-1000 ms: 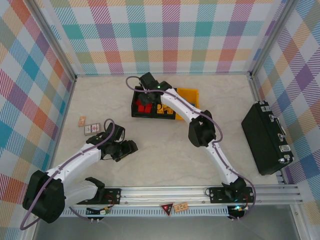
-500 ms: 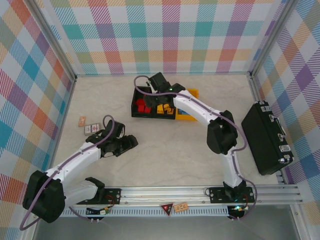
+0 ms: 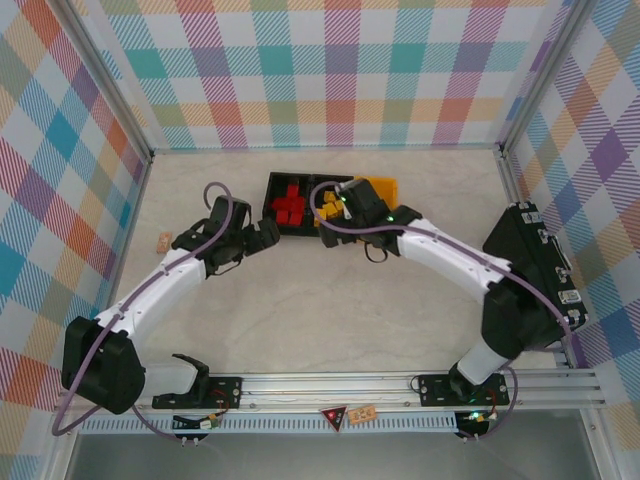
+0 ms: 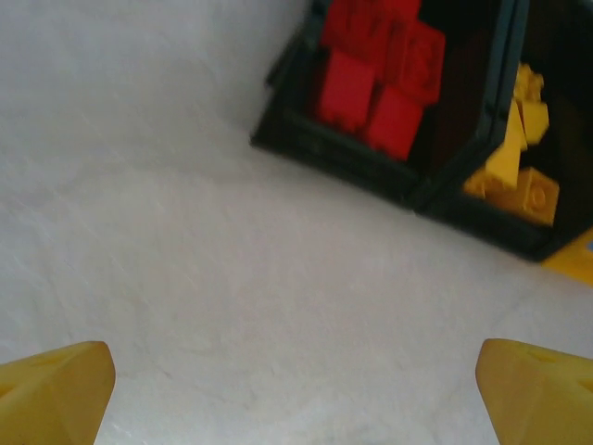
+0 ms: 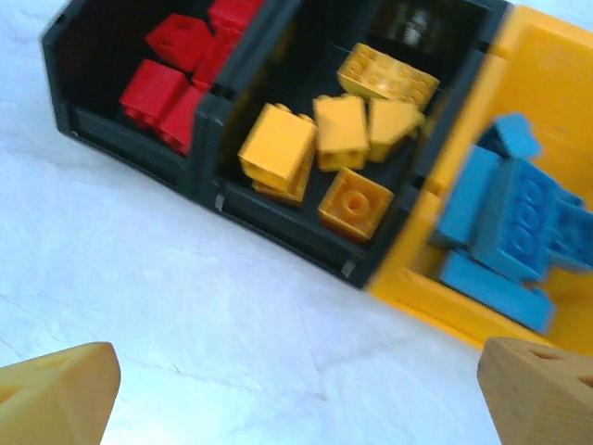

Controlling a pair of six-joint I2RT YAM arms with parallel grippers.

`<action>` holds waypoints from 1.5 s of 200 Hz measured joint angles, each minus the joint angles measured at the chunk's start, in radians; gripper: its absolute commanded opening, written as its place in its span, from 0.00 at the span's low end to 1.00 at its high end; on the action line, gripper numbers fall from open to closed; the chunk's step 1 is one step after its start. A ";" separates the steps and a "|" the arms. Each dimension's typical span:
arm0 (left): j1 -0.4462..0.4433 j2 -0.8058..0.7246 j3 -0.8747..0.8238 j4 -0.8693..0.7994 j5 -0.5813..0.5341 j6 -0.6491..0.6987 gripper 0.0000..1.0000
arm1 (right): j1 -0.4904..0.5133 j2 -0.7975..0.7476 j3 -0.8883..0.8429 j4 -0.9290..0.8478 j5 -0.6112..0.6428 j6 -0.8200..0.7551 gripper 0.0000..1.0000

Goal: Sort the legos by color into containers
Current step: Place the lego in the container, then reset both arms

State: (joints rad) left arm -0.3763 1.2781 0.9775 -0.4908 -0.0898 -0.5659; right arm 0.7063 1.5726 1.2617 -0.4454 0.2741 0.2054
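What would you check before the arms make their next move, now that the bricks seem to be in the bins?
1. Left gripper open with nothing between its fingertips: ok.
2. Right gripper open and holding nothing: ok.
3. Red legos alone in the end black bin: ok.
4. Yellow legos alone in the middle black bin: ok.
5. Blue legos alone in the yellow bin: ok.
6. Stray legos left on the table: cannot tell, since the arms hide part of it.
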 measured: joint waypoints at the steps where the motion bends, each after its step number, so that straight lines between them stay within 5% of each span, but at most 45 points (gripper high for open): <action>1: 0.002 0.001 0.002 0.001 -0.006 0.003 0.99 | -0.001 -0.004 -0.004 0.000 0.002 0.000 0.99; 63: 0.143 -0.005 -0.041 0.162 -0.179 0.158 0.99 | -0.119 -0.370 -0.335 0.084 0.279 0.027 0.99; 100: 0.198 -0.015 -0.175 0.274 -0.296 0.265 0.99 | -0.254 -0.550 -0.631 0.301 0.423 0.003 0.99; 132: 0.222 0.023 -0.272 0.390 -0.419 0.332 1.00 | -0.317 -0.578 -0.859 0.564 0.474 -0.092 0.99; 162: 0.222 0.101 -0.361 0.592 -0.454 0.379 1.00 | -0.385 -0.481 -0.905 0.728 0.478 -0.138 0.99; 220: 0.212 0.272 -0.443 0.982 -0.451 0.506 1.00 | -0.450 -0.233 -0.953 1.112 0.388 -0.252 0.99; 300: 0.237 0.306 -0.586 1.313 -0.279 0.570 1.00 | -0.650 -0.035 -0.903 1.324 -0.027 -0.231 0.99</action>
State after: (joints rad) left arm -0.1390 1.5837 0.3916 0.8219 -0.3691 0.0044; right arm 0.0563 1.5379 0.3588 0.8791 0.2466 -0.0257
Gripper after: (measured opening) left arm 0.996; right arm 0.990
